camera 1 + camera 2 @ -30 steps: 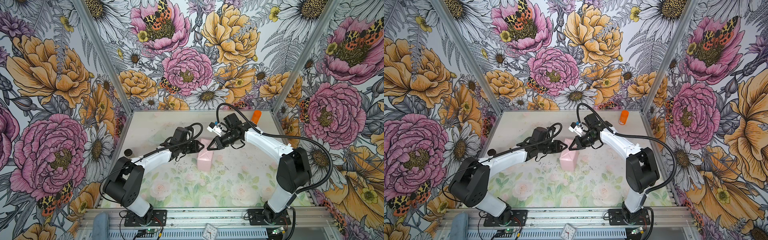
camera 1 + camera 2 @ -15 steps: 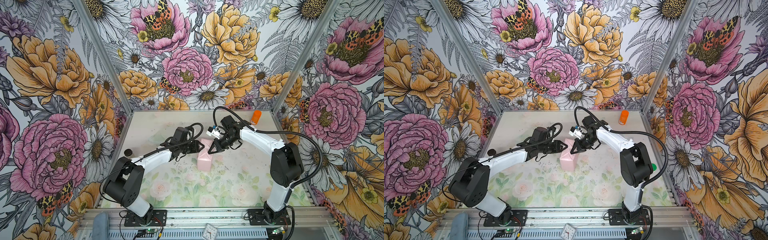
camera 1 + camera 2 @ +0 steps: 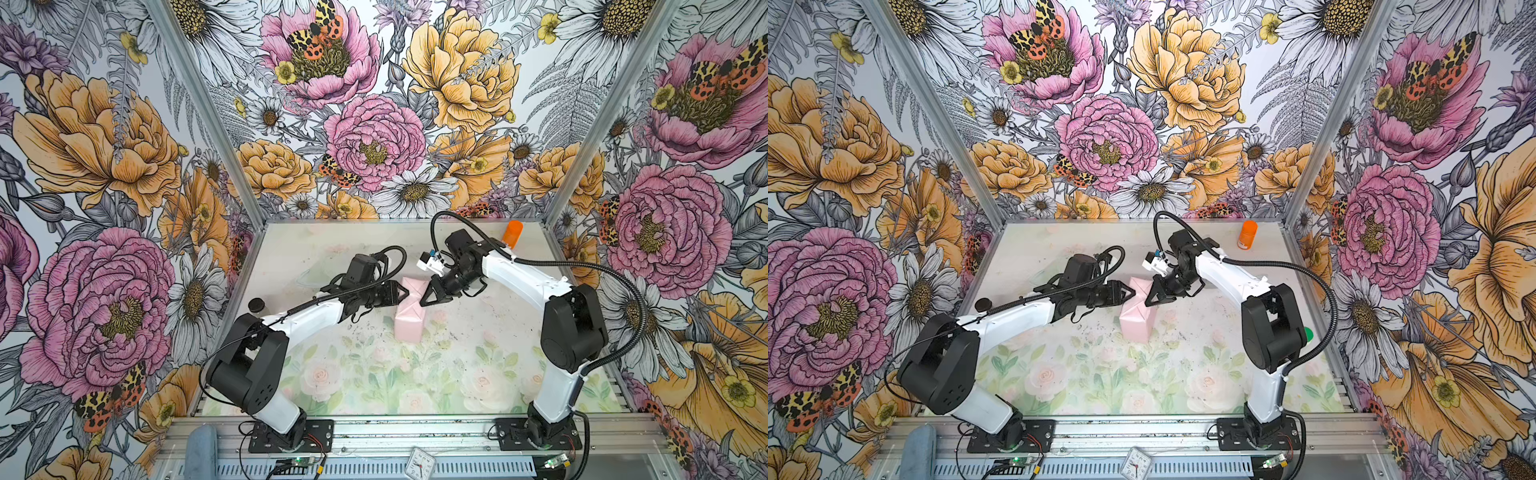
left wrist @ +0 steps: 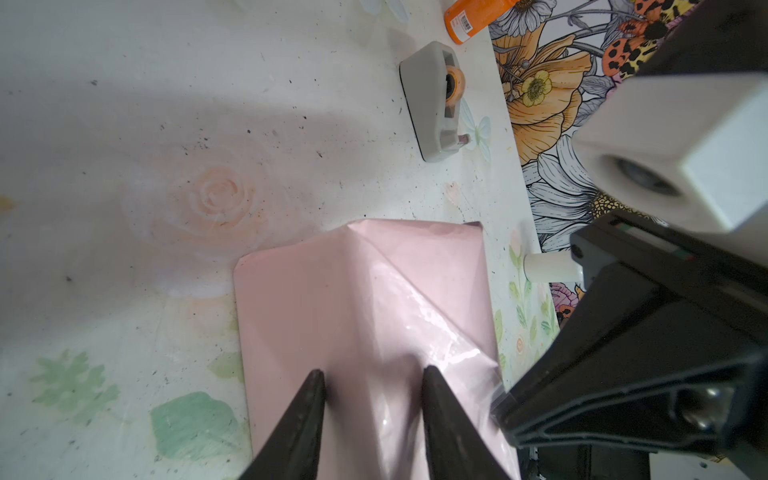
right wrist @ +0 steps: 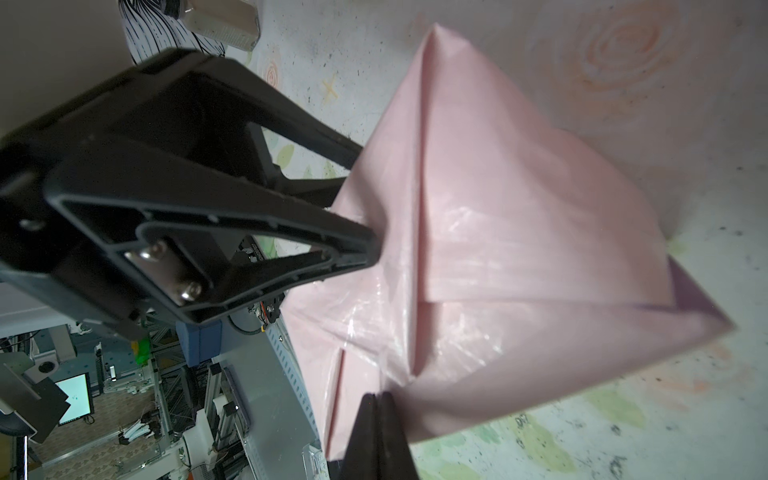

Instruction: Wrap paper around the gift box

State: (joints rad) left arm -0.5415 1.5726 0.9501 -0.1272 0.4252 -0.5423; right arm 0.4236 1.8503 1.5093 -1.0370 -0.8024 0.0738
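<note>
While the two arms meet tip to tip over one end of the parcel, the left gripper [image 4: 372, 370] stands partly open. Its two fingers [image 4: 307, 415] are apart and set against the paper [image 4: 316, 311], and a raised crease runs straight ahead from the gap between them. They press on the sheet rather than pinch it.

Just across from it, the right gripper [image 5: 376, 397] is closed, finger against finger. Its tip touches a folded edge of the paper, and I cannot tell whether any of the sheet is caught between the jaws.

The paper is folded into a long, box-shaped pack with its pale pink face outward, lying flat on the table [image 3: 374, 374]. In both top views it stretches from directly under the two tips toward the arms' bases [image 3: 409, 320] [image 3: 1138, 322]. A sliver of the lilac face [image 5: 690, 295] shows at one corner, well away from the right gripper's tip. The gift box is hidden under the wrapping.

Ahead of the left gripper, past the end of the pack and to one side, lies a grey tape dispenser [image 4: 432, 104]. Farther on, at the table's edge, is an orange bottle [image 4: 473, 16] [image 3: 513, 232], which in a top view stands behind the right gripper's wrist.
</note>
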